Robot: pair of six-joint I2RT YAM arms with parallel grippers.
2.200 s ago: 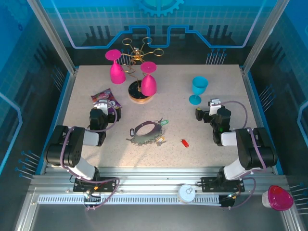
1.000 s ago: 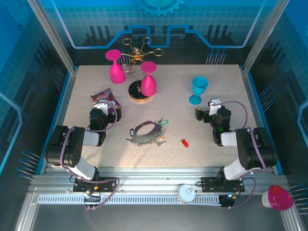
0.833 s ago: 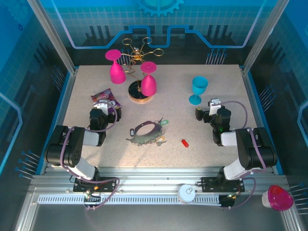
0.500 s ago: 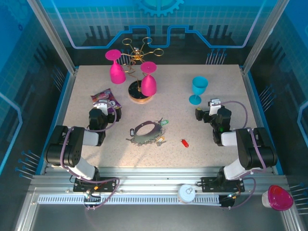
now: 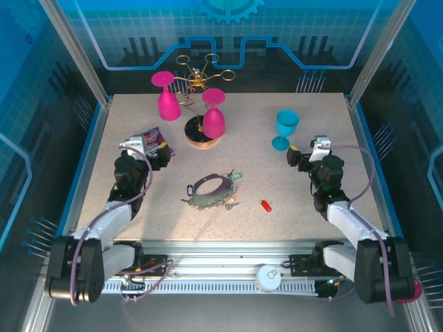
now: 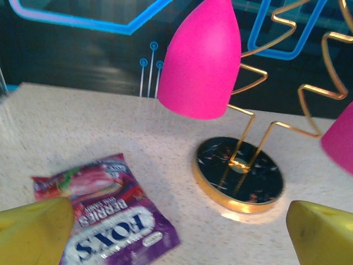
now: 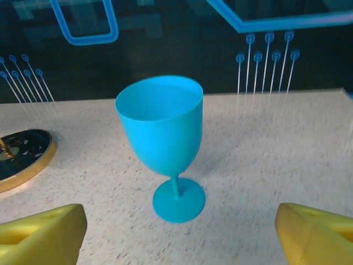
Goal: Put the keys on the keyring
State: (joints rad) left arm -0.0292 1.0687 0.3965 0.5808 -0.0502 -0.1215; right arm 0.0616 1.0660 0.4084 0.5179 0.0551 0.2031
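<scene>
- While looking down from above, can spot the keyring (image 5: 210, 184) lying flat near the middle of the table (image 5: 242, 145), well apart from both arms.
- Can make out several keys (image 5: 216, 201) bunched against its near edge, plus a green tag (image 5: 236, 176) at its far right side; cannot tell whether any are threaded on the wire.
- Can see one red-tagged key (image 5: 265, 205) lying alone to the right of the loop, clear of it.
- Find the left gripper (image 5: 155, 155) high over the table's left side, just beside a purple snack packet (image 5: 150, 140), spread fully and clasping nothing.
- From the left wrist, see its yellow fingertips (image 6: 33, 232) at the bottom corners. The packet lies just ahead, with an upside-down pink glass (image 6: 201, 61) hung on the gold wire rack (image 6: 276, 124) beyond.
- Find the right gripper (image 5: 298, 155) over the table's right side, near a blue goblet (image 5: 285, 125), with fingers wide apart and empty.
- From the right wrist, see its yellow fingertips (image 7: 38, 234) far apart at the bottom corners. The goblet stands upright ahead, untouched.
</scene>
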